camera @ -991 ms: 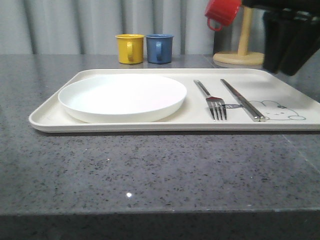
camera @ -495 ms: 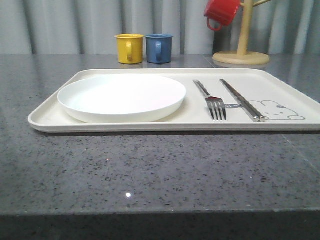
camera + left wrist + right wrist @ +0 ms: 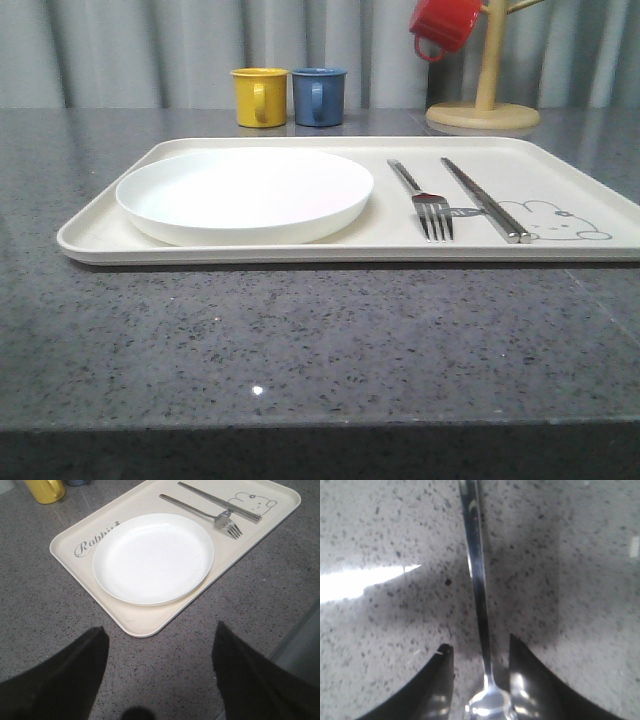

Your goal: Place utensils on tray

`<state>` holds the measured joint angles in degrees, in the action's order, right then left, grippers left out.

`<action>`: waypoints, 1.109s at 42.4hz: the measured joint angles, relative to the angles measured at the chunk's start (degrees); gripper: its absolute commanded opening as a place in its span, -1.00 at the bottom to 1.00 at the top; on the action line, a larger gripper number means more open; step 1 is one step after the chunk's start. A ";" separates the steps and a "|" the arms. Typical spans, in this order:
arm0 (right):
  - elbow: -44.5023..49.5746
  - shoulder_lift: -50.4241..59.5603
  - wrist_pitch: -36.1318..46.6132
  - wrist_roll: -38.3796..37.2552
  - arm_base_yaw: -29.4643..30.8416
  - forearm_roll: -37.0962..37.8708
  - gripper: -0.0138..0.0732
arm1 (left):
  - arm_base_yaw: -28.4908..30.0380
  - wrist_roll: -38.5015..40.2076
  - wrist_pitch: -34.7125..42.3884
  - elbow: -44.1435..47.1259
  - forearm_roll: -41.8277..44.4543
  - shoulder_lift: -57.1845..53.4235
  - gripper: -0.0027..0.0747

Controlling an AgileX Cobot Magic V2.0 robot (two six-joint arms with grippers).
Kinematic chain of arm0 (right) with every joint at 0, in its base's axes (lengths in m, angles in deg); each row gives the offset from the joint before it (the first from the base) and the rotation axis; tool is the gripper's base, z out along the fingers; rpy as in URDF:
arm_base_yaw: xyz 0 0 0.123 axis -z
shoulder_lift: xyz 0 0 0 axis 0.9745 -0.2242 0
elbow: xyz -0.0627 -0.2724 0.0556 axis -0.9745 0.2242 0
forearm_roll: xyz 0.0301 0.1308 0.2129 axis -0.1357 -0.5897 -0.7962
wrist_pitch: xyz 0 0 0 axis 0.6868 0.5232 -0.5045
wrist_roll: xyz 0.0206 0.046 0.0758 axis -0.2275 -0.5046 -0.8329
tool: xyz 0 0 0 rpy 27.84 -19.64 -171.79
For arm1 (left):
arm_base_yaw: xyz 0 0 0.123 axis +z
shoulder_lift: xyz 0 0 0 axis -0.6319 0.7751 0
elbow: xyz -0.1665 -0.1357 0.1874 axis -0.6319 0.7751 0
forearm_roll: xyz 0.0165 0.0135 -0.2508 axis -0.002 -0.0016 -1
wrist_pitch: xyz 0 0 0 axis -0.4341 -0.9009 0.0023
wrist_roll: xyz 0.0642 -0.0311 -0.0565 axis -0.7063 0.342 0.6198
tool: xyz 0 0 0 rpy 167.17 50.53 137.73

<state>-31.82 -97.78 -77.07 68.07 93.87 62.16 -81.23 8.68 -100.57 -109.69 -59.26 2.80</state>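
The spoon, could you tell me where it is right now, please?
In the right wrist view the spoon lies on the grey speckled countertop, its bowl end between the fingers of the right hand.

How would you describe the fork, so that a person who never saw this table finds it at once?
Look at the large cream tray with the rabbit drawing. To the right of the round white plate lie two metal utensils side by side. The fork is the one nearer the plate, with tines at its near end, unlike the straight chopsticks beside it.
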 measured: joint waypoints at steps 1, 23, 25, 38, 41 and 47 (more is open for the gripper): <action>0.00 -0.33 0.14 0.00 0.00 0.01 0.01 | 0.00 0.00 0.00 0.00 0.00 0.00 0.20; 0.00 -1.02 0.72 0.00 0.00 -0.10 -0.73 | 0.00 0.00 0.00 0.00 0.00 0.00 0.20; -0.14 -1.02 0.72 0.00 0.00 -0.24 -0.73 | 0.00 0.00 0.00 0.00 0.00 0.00 0.20; -6.43 1.71 -0.30 1.97 -6.91 -10.09 -0.73 | 0.00 0.00 0.00 0.00 0.00 0.00 0.20; -8.20 2.08 -0.44 2.07 -10.55 -12.17 -0.73 | 0.00 0.00 0.00 0.00 0.00 0.00 0.20; -9.26 2.19 -0.56 2.17 -17.90 -14.52 -0.73 | 0.00 0.00 0.00 0.00 0.00 0.00 0.20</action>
<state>-41.08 -95.59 -77.63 70.24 75.97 47.64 -81.23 8.68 -100.57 -109.69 -59.26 2.80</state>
